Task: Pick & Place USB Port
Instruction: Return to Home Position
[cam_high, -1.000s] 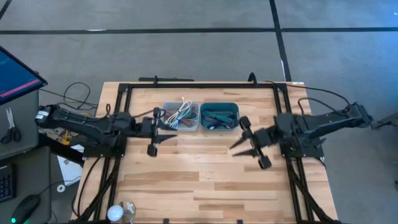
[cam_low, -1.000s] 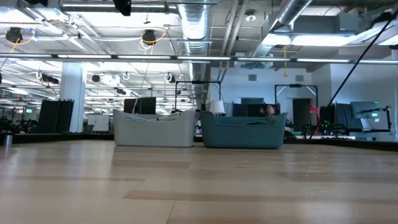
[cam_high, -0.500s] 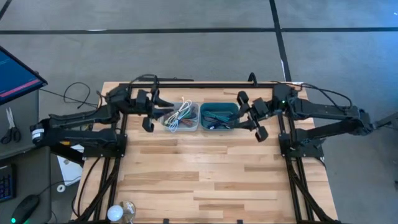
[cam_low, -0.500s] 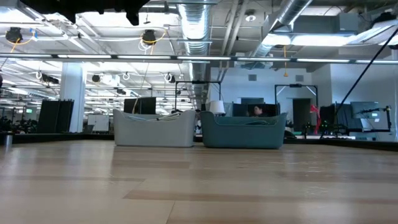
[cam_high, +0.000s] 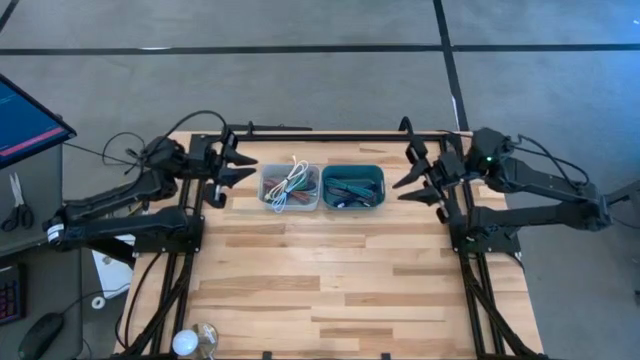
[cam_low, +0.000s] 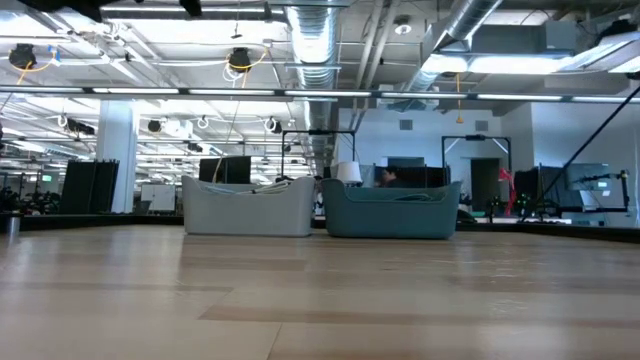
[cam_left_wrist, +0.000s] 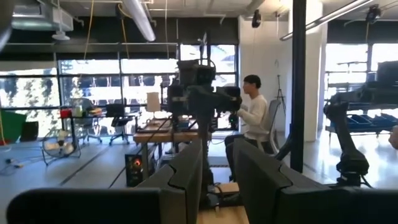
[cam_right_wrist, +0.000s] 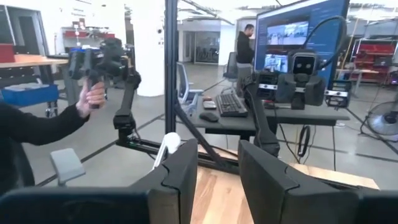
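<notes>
Two small bins stand side by side at the table's far middle. The grey bin (cam_high: 290, 187) (cam_low: 247, 207) holds a tangle of white and coloured cables. The teal bin (cam_high: 352, 186) (cam_low: 393, 210) holds dark and green cables; I cannot make out a USB port among them. My left gripper (cam_high: 236, 167) (cam_left_wrist: 217, 180) hovers open to the left of the grey bin, fingers pointing toward it. My right gripper (cam_high: 408, 178) (cam_right_wrist: 217, 180) hovers open to the right of the teal bin, pointing toward it. Neither gripper shows in the low view.
Black frame rails (cam_high: 320, 136) run along the table's far edge and both sides. A white bulb-like object (cam_high: 186, 343) sits at the near left corner. The wooden top (cam_high: 330, 270) stretches bare in front of the bins. People (cam_left_wrist: 254, 118) stand in the room beyond.
Both grippers have drawn back from the table's middle toward the far edge. They passed close by the bins, then moved outward, the left one toward the far left corner and the right one toward the far right side. Bins and contents stayed put.
</notes>
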